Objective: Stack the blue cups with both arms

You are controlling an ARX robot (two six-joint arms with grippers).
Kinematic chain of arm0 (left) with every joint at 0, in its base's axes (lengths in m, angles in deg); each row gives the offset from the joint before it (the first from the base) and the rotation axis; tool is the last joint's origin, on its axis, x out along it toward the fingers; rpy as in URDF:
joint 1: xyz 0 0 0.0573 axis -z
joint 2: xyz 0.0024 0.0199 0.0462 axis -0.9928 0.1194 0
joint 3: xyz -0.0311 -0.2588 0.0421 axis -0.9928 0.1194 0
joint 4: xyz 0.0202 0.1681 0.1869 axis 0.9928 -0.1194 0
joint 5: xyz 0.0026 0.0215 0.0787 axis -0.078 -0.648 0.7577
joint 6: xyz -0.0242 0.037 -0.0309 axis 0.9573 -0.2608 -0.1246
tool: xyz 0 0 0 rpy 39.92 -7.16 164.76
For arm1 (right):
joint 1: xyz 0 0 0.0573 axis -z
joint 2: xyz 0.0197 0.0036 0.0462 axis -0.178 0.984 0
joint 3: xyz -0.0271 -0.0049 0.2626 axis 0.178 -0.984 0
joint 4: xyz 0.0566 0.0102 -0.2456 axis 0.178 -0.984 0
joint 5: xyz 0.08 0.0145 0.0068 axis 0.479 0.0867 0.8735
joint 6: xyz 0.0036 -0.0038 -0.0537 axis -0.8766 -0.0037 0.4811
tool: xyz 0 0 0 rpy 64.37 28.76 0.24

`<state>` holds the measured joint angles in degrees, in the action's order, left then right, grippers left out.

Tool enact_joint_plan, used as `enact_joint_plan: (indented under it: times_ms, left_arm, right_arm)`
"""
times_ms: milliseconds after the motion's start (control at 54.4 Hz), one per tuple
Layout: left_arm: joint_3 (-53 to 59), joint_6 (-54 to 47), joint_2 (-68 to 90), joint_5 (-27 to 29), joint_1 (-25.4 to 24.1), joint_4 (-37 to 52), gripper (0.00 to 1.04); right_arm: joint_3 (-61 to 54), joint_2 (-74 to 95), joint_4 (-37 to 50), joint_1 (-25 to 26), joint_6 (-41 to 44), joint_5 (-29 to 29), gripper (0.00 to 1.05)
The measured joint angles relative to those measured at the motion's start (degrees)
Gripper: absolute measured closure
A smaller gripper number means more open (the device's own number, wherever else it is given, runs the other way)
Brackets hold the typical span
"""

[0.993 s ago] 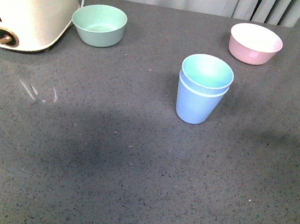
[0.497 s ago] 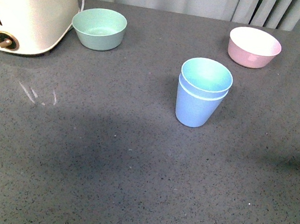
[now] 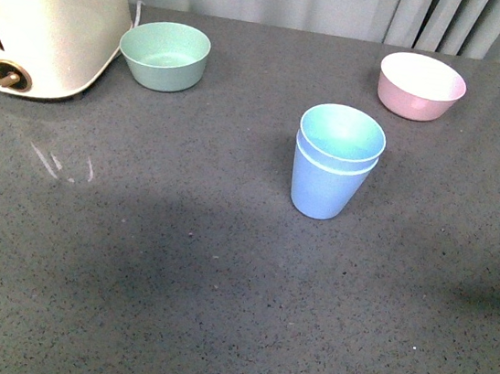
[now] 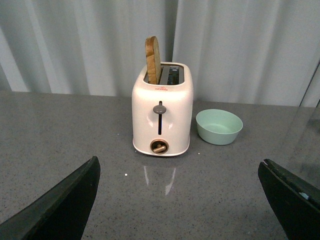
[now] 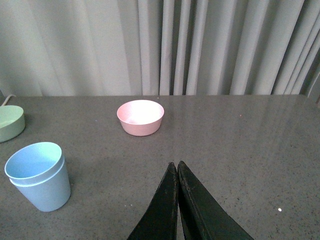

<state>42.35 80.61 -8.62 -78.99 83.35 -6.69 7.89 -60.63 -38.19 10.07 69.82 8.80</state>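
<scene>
The two blue cups stand nested, one inside the other, upright on the grey table near its middle. They also show in the right wrist view. Neither arm is in the front view. My left gripper is open and empty, its jaws wide apart, facing the toaster. My right gripper is shut and empty, its fingers pressed together, off to the side of the cups and apart from them.
A white toaster with a slice of bread stands at the back left. A mint-green bowl sits beside it. A pink bowl sits at the back right. Grey curtains hang behind the table.
The whole front view has shifted a little downward in the picture, so more of the curtains above the table's far edge shows. The nested cups have not moved on the table.
</scene>
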Motion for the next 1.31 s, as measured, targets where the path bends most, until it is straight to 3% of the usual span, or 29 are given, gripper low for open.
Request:
enact_joint_plan:
  times_ms: [662, 773, 993, 1306]
  left_arm:
    - [0.0, 0.0, 0.0, 0.0, 0.0, 0.0, 0.09]
    - [0.0, 0.0, 0.0, 0.02, 0.0, 0.0, 0.09]
    - [0.0, 0.0, 0.0, 0.0, 0.0, 0.0, 0.09]
    - [0.0, 0.0, 0.0, 0.0, 0.0, 0.0, 0.09]
  right_arm:
    - [0.0, -13.22, -13.07, 0.0, 0.0, 0.0, 1.03]
    - [0.02, -20.92, -22.38, 0.0, 0.0, -0.09, 1.03]
    - [0.02, -22.95, -23.15, 0.0, 0.04, -0.02, 1.03]
    - [0.02, -23.02, -23.15, 0.0, 0.0, -0.02, 0.45]
